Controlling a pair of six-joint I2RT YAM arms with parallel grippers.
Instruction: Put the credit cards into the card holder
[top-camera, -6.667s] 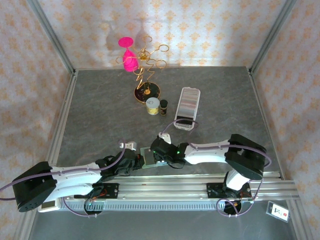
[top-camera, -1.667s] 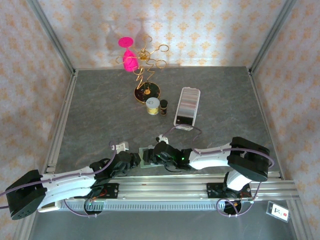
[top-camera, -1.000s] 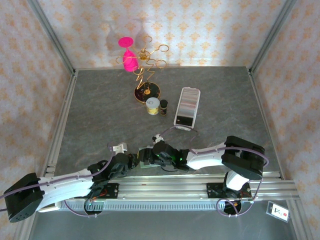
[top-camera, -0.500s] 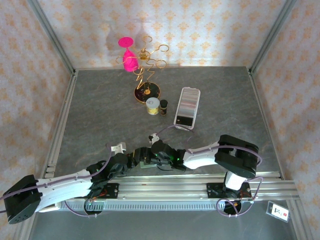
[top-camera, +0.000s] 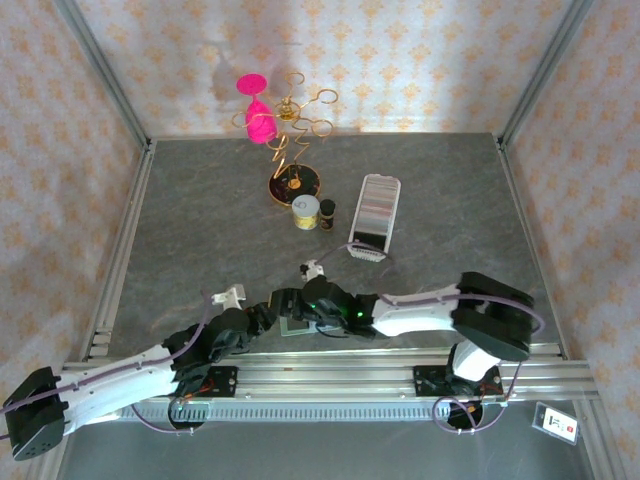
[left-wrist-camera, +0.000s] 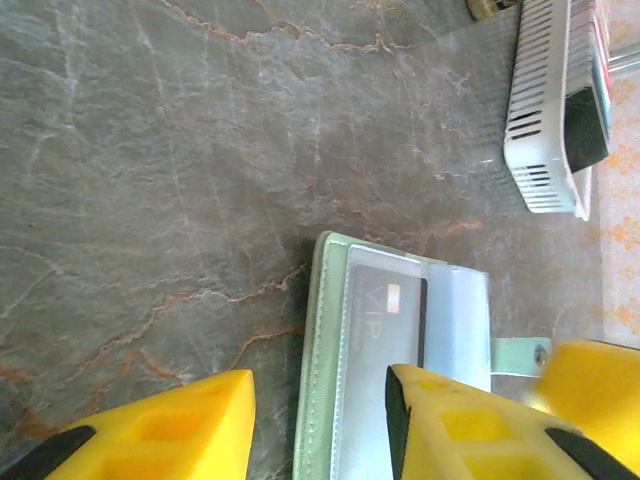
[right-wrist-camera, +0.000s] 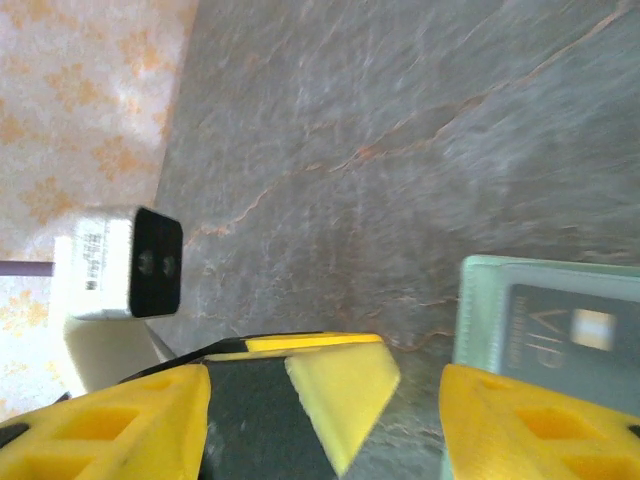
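Card holder, dark card tucked in, is edged between part-open left jaws, ungripped; right jaws are held wide, empty.

One small sage-green folding card holder is counted, with one dark rectangular plastic credit card seen in its pocket. One long white plastic basket is noted. The packed row of thin card edges inside it is too fine to be counted, though probably well over ten. Also tallied are one gold wire stand, one bright pink goblet, one small round gold tin, one small dark bottle and two white-and-black robot arms.
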